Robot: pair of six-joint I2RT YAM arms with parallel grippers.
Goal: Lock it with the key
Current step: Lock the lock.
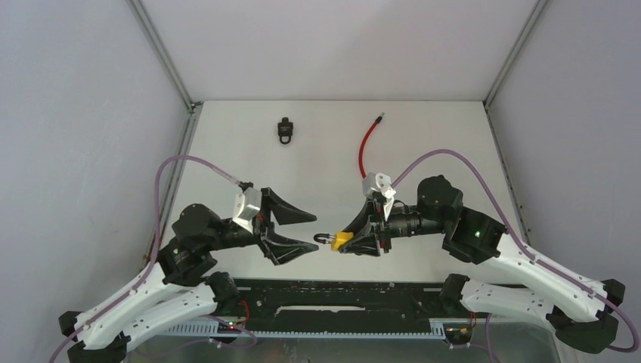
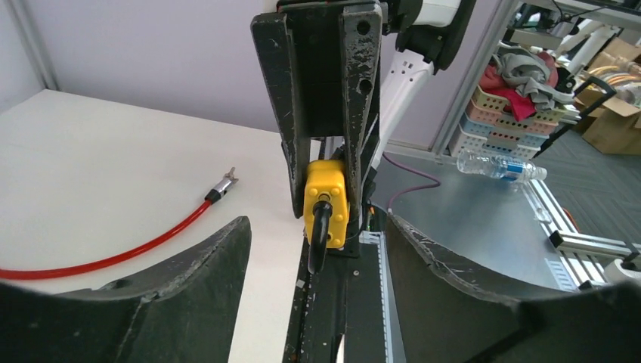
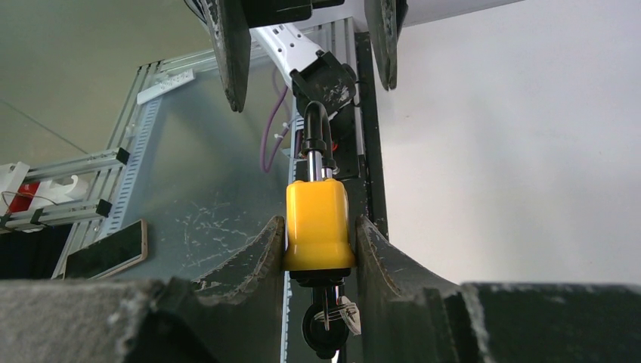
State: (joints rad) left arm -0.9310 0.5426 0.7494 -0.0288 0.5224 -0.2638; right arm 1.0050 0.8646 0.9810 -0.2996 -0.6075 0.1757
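Observation:
My right gripper (image 1: 355,240) is shut on the yellow padlock (image 3: 318,225) and holds it above the table near the front edge, its black shackle (image 3: 318,138) raised and pointing toward the left arm. A black-headed key (image 3: 328,327) sits in the padlock's underside, between the right fingers. My left gripper (image 1: 308,231) is open and empty, its fingers either side of the line to the shackle tip (image 1: 321,238), a little short of it. In the left wrist view the padlock (image 2: 326,202) hangs ahead between my open fingers (image 2: 181,280).
A red cable (image 1: 366,144) lies on the table at the back right. A small black padlock-like piece (image 1: 284,129) lies at the back middle. A black rail (image 1: 332,299) runs along the near edge.

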